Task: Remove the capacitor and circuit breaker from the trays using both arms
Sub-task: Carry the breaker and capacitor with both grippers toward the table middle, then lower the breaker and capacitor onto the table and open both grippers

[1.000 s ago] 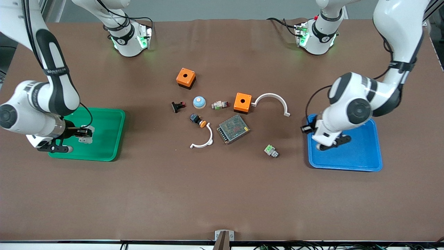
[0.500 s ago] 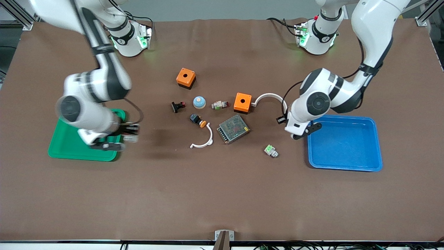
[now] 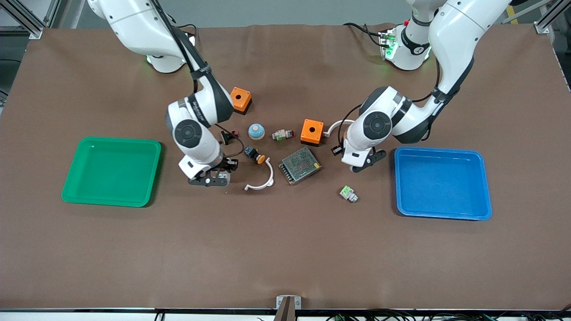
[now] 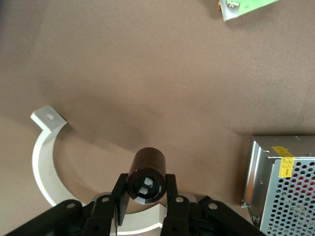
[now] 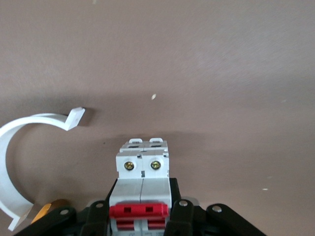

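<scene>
White breaker (image 5: 142, 184) sits clamped in the right gripper (image 5: 142, 216) jaws, the capacitor (image 4: 146, 174) in the left gripper (image 4: 146, 209) jaws.

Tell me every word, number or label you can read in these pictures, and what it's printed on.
Nothing here can be read for certain.
Yellow sticker on the metal mesh box: there is print, too small to read.
Bands round both robot arms: small lettering, blurred.
Breaker in the right gripper: only screws and a red lever, no text.
Capacitor in the left gripper: no markings visible.
</scene>
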### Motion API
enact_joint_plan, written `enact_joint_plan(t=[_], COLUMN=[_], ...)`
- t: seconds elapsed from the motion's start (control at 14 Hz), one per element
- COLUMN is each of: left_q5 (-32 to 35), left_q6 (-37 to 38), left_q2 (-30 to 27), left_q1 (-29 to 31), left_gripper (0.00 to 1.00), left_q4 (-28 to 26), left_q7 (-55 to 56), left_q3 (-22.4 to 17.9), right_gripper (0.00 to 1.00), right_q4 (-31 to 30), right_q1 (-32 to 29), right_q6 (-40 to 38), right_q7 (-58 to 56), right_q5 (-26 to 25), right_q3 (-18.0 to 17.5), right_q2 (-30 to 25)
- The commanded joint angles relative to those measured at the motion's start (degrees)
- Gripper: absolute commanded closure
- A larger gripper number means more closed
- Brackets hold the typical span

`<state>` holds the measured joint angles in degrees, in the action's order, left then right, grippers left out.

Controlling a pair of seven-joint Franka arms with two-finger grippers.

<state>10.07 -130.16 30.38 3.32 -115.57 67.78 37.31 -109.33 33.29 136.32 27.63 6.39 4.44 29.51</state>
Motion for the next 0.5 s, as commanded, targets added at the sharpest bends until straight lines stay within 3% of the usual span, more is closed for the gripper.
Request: enact_joint_plan(t=[0.0, 0.43], left_q5=[2.8, 3.0], left_q6=[-0.4, -0.4], left_q2=[1.8, 2.6], left_q1=[0.4, 0.4], left_gripper=[0.99, 0.91], left_q4=[2.1, 3.2], left_q7=[1.1, 1.2], left_q3=[-0.7, -1.5], right_gripper=[0.96, 0.97], right_q4=[1.7, 4.1], right_q1=[1.6, 2.4], right_q6=[0.0, 2.3], right_q7=[3.5, 7.6], right_q5=[-0.1, 0.1], right_q3=[0.8, 0.8], right_q2=[1.2, 4.8])
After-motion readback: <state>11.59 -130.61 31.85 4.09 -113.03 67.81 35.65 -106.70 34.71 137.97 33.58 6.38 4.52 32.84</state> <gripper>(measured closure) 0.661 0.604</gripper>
